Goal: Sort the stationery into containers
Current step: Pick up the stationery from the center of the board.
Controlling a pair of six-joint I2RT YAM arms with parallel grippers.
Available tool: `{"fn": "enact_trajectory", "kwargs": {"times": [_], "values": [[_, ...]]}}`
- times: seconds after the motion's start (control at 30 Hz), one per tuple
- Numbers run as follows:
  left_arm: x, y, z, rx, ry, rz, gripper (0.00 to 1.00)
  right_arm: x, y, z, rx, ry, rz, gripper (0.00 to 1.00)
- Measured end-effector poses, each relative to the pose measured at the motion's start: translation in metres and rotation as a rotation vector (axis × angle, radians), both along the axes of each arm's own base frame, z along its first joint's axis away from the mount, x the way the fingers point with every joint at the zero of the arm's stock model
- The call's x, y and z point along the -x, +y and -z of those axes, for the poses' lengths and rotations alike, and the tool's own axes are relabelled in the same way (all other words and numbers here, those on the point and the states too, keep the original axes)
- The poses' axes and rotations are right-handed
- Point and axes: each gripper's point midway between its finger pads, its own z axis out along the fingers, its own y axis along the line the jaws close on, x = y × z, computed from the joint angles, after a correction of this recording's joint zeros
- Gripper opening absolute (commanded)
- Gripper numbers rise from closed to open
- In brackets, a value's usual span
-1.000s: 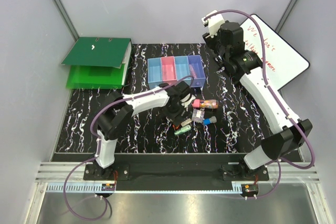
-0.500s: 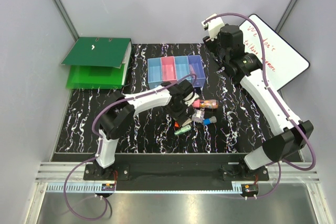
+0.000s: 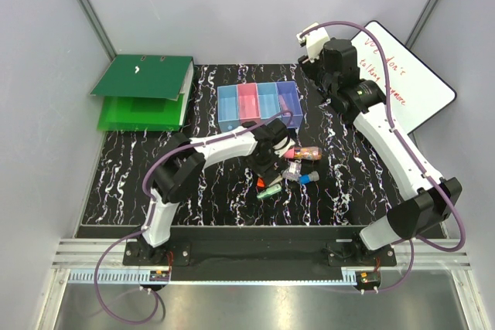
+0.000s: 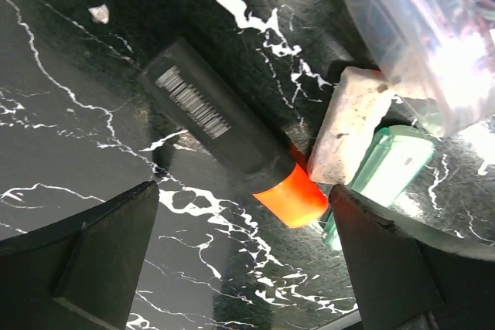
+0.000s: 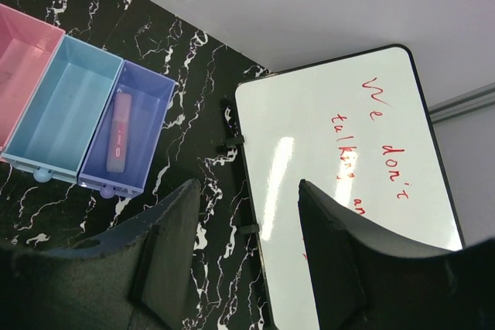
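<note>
The four joined containers [image 3: 259, 104] stand at the back middle; the purple one [image 5: 124, 133] holds a pink-capped tube [image 5: 117, 134]. The other stationery lies in a loose pile [image 3: 290, 169] in front of them. My left gripper [image 3: 261, 166] is open and low at the pile's left edge. In the left wrist view it [image 4: 244, 214] hangs over the orange-capped end of a black marker [image 4: 224, 141], with a beige eraser [image 4: 348, 125], a green piece [image 4: 387, 169] and a clear piece [image 4: 421, 36] just beyond. My right gripper [image 5: 247, 206] is open, empty and raised at the back right [image 3: 317, 67].
A whiteboard [image 3: 406, 83] with red writing leans at the back right, under my right gripper. Two green binders [image 3: 143, 90] lie at the back left. An orange-pink highlighter [image 3: 302, 152] and a blue-capped piece [image 3: 309, 178] lie on the pile's right side.
My left gripper has slid a little to the right, closer to the pile. The right arm has barely moved.
</note>
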Motion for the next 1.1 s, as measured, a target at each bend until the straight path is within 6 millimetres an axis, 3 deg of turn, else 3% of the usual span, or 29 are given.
{"fn": "enact_trajectory", "kwargs": {"times": [0.13,0.37,0.43,0.9,0.97,1.1], "values": [[-0.004,0.005,0.001,-0.015,-0.012,-0.012,0.97,0.001,0.0,0.001,-0.009,0.0,0.002,0.62],[-0.018,0.025,0.006,-0.046,-0.023,-0.066,0.59,0.001,0.002,0.001,-0.028,0.003,0.003,0.61],[-0.019,0.026,0.007,-0.046,-0.02,-0.07,0.56,0.001,0.002,0.001,-0.032,0.003,0.003,0.61],[-0.02,0.016,0.006,-0.003,-0.026,-0.01,0.6,0.001,0.003,0.002,-0.04,0.004,0.005,0.61],[-0.021,0.014,0.007,0.003,-0.028,0.002,0.54,0.001,0.003,0.002,-0.041,0.004,0.004,0.61],[-0.023,0.013,0.007,0.011,-0.041,0.033,0.33,0.001,0.003,0.002,-0.041,0.004,0.005,0.61]]}}
